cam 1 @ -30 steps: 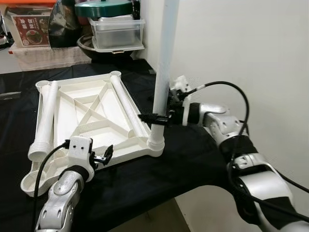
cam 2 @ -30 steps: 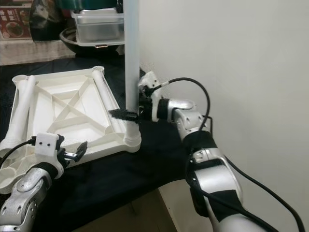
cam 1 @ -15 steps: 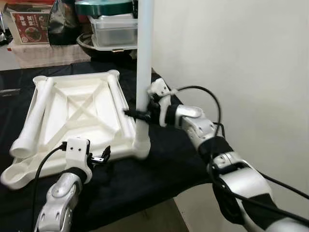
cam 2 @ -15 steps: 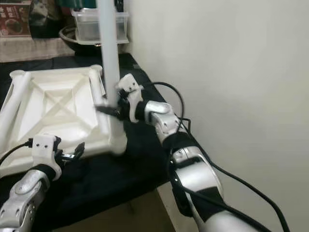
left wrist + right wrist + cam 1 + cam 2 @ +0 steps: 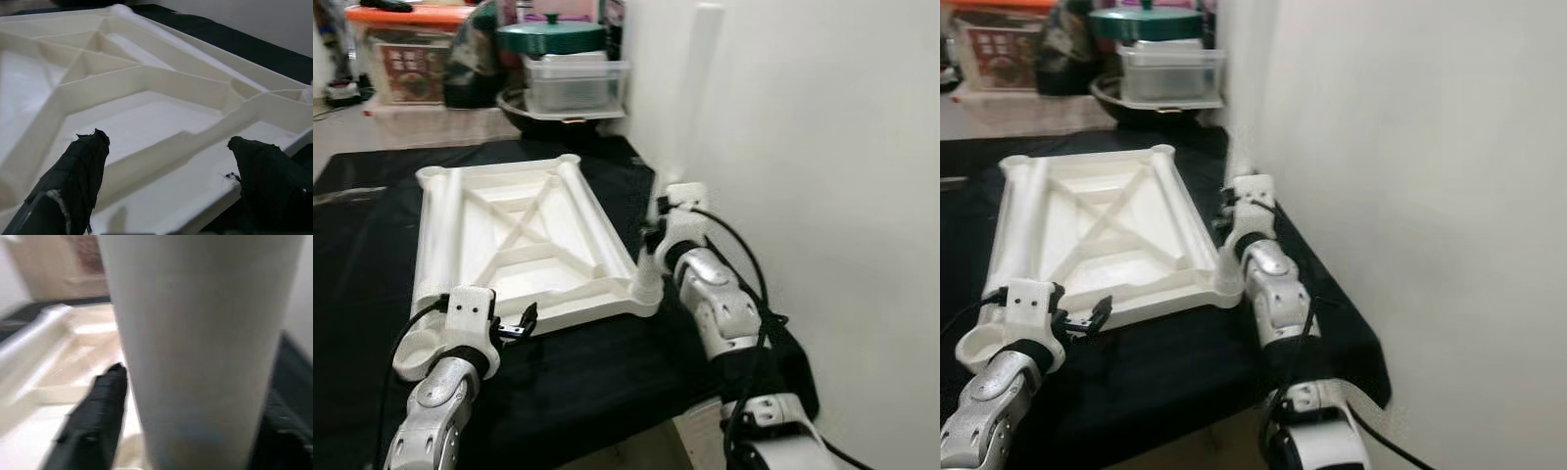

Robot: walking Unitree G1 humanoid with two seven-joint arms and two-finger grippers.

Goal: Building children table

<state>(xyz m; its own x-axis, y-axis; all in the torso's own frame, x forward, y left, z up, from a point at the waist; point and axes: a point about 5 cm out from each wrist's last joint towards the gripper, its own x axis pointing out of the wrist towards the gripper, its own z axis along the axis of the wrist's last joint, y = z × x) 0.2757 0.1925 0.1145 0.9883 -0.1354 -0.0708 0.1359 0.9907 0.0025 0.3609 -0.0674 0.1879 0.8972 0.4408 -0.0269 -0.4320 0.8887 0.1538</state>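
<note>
Tabletop (image 5: 524, 245) upside down on the black cloth (image 5: 352, 255), one leg (image 5: 690, 108) upright in its near-right corner socket.
Left gripper (image 5: 521, 322) rests open by the near edge; right gripper (image 5: 186, 416) clasps the leg, which should be kept vertical while pressed home.

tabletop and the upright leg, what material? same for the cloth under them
Tabletop: likely moulded plastic, off-white, matte; ribbed underside with cross-bracing suggests injection moulding. Leg: smooth off-white tube, probably the same plastic. Cloth: black fabric by the look, dull, no sheen.
</note>
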